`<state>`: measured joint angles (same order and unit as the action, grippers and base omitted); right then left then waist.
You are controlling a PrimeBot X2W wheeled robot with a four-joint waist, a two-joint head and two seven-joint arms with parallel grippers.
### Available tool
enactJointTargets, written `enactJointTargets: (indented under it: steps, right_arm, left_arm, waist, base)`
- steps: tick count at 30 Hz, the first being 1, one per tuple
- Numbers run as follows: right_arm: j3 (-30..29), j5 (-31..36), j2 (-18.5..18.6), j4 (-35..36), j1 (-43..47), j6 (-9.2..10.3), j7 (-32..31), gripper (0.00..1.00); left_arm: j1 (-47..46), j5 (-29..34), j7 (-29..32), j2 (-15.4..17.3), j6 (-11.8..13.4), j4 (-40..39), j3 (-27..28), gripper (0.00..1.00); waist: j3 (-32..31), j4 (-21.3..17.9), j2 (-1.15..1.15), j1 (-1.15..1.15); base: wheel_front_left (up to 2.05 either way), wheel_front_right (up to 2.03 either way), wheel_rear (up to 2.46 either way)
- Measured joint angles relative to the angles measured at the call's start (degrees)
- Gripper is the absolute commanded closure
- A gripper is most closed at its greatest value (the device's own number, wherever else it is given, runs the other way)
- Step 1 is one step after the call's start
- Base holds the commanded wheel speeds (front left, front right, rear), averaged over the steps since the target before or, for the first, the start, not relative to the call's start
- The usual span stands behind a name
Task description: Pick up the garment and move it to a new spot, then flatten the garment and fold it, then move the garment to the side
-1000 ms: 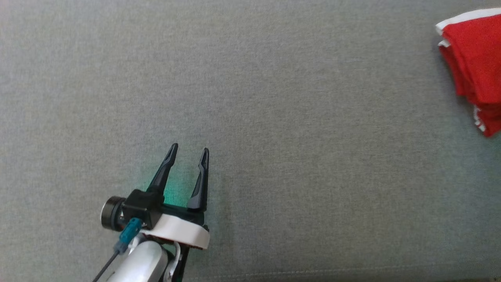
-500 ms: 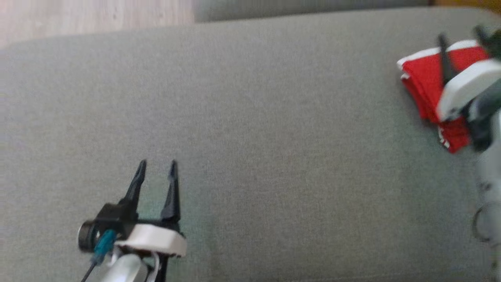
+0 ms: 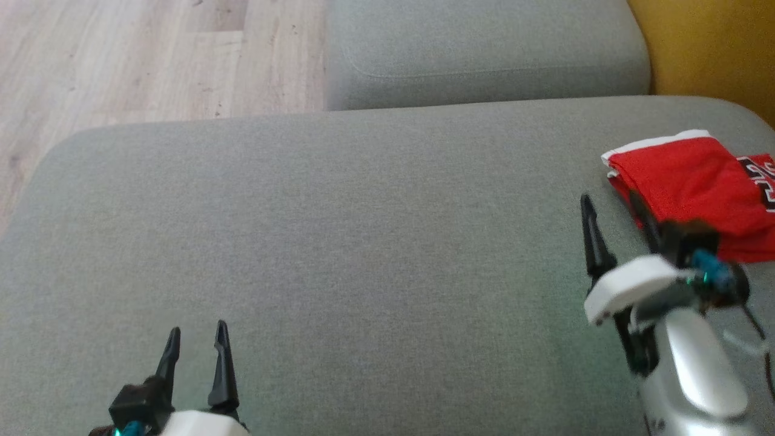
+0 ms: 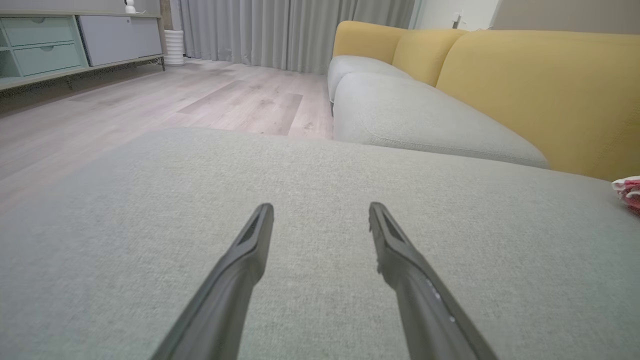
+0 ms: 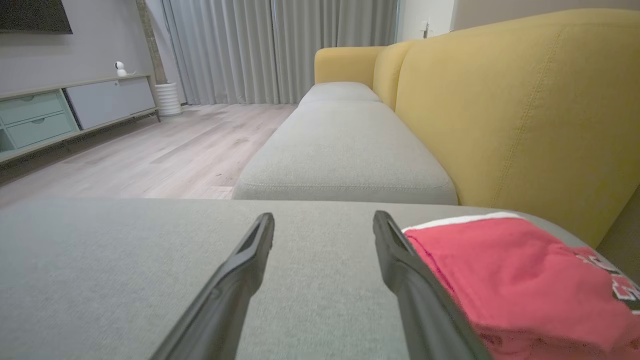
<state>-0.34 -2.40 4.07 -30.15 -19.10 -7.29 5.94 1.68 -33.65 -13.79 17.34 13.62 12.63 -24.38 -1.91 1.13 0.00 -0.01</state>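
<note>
The garment (image 3: pixel 690 181) is red with white trim and black lettering, folded on the far right of the grey sofa cushion (image 3: pixel 363 242). In the right wrist view the garment (image 5: pixel 520 280) lies just right of my right finger. My right gripper (image 3: pixel 611 203) stands open beside the garment's left edge, holding nothing; its fingers (image 5: pixel 395 260) are spread over bare cushion. My left gripper (image 3: pixel 197 339) is open at the lower left, empty, far from the garment. From the left wrist, a sliver of the garment (image 4: pixel 629 190) shows at the right edge.
A second grey seat cushion (image 3: pixel 484 54) lies beyond the one I work on. The yellow sofa back (image 3: pixel 708 54) rises at the far right. Wooden floor (image 3: pixel 121 60) lies past the cushion's far left edge. A low cabinet (image 4: pixel 75 45) stands across the room.
The head camera has tilted up, bringing the floor and the second cushion into sight. My right gripper has come into view and drawn back to the garment's left edge. Both grippers stay open.
</note>
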Motion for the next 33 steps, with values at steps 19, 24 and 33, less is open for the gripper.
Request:
enactJointTargets:
  steps: [19,24,33]
  right_arm:
    - [7.5,-8.4,-1.3,13.4,20.1,0.0,2.1,0.0]
    - [7.6,-8.3,-1.3,14.2,20.5,0.0,2.0,0.0]
    - [7.5,-8.2,-1.3,14.6,20.6,0.0,1.6,0.0]
  left_arm:
    - [2.5,-0.3,-0.4,-1.2,-1.8,-0.2,0.3,0.0]
    - [2.4,-0.3,-0.5,-1.6,-2.0,-0.1,0.3,0.0]
    - [2.4,-0.8,-0.5,-2.4,-3.1,0.9,0.3,0.0]
  waist:
    - [-1.1,-0.6,0.0,0.01]
    - [-1.0,-0.5,0.0,0.01]
    - [-0.8,-0.3,0.0,0.02]
  base:
    - [0.0,0.0,0.0]
    - [0.0,0.0,0.0]
    - [0.0,0.0,0.0]
